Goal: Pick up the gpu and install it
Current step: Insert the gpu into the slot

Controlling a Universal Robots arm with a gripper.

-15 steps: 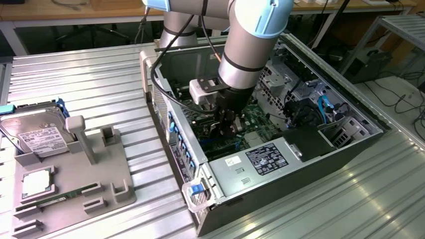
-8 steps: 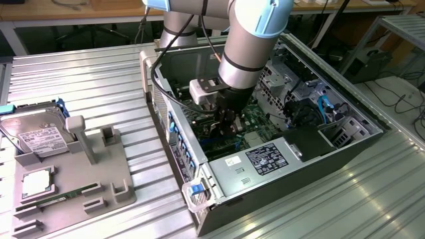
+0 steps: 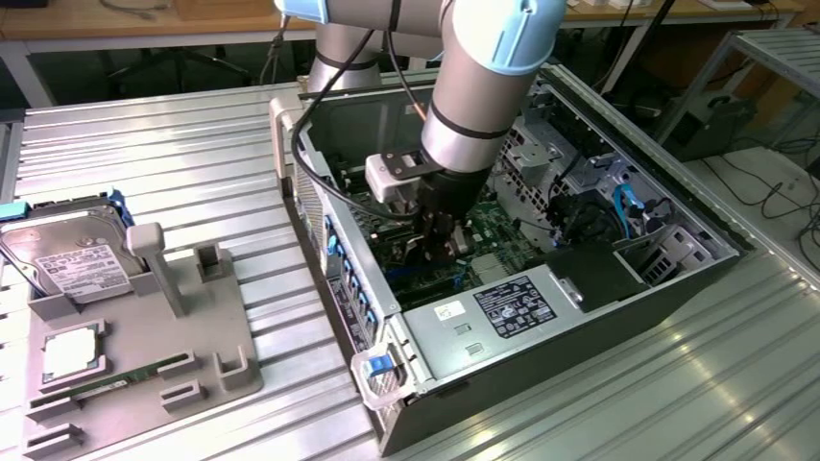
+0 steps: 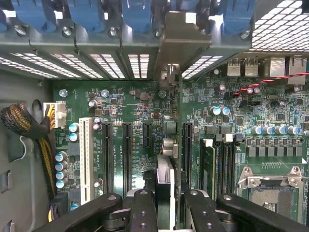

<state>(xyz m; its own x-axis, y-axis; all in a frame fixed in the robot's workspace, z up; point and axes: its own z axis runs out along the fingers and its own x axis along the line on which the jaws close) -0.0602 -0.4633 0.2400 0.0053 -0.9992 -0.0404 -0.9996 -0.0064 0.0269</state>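
Exterior view: the arm reaches down into the open PC case [image 3: 666, 288], which lies on its side on the ribbed metal table [image 3: 154, 154]. The gripper [image 3: 433, 245] is deep inside the case, just above the motherboard [image 3: 500, 226]. Outside the case, toward the exterior view's left, a grey parts stand [image 3: 192, 327] holds the hard drive [image 3: 71, 259], a CPU and a RAM stick [image 3: 109, 381]; some of its other slots look vacated.

Wrist view: the gripper [image 4: 165, 205] has its black fingers [image 4: 142, 212] clamped on the gpu [image 4: 165, 188], seen edge-on as a thin upright card running from the fingers toward the case's rear wall. The card's silver bracket [image 4: 181, 41] lies against the rear slot openings, beside the blue retainer clips [image 4: 87, 14]. The card stands over the motherboard [image 4: 130, 101], between the black expansion slots [image 4: 126, 150] and the RAM slots [image 4: 217, 164].

Judgement: seating step. To do it well, keep the card square to its slot, bracket flush with the rear wall, and press straight down evenly; any tilt risks jamming the edge connector.
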